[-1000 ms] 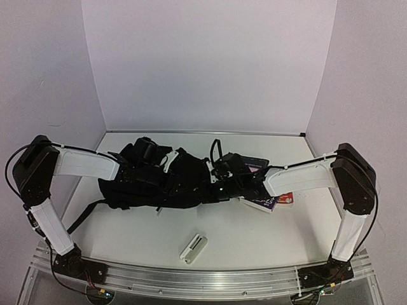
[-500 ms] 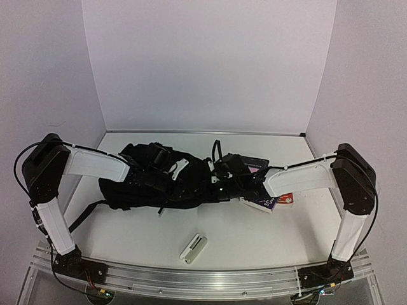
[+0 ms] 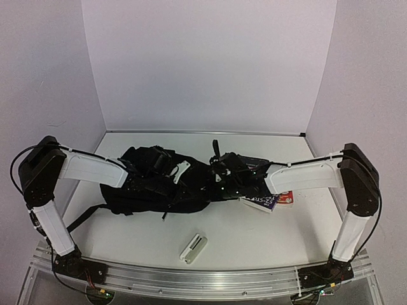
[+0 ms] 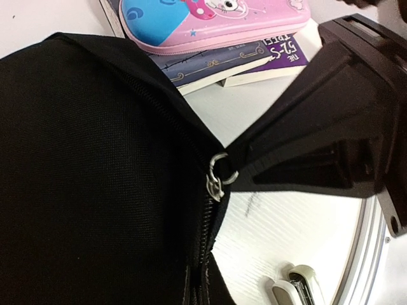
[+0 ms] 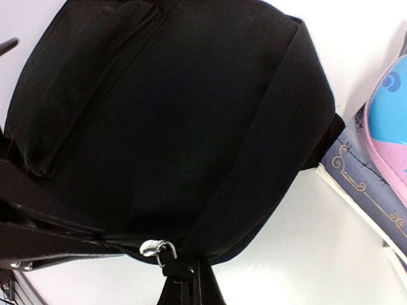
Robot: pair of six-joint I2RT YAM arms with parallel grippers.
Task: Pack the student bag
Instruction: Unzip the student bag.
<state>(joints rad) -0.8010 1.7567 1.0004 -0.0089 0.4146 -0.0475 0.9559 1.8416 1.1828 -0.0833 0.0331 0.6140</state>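
The student bag point(image 3: 159, 184) is a large black backpack of soft woven fabric. It lies collapsed on the white table point(image 3: 254, 235), near the middle, with its long axis running left to right. The body is slumped and creased, not upright. One black strap point(image 3: 81, 216) trails from its left end across the table toward the near-left edge. A black zipper track point(image 4: 205, 244) runs along one seam and carries a silver metal slider point(image 4: 216, 184) fitted with a ring. A wide black webbing band point(image 5: 267, 152) crosses the fabric panel in the right wrist view.
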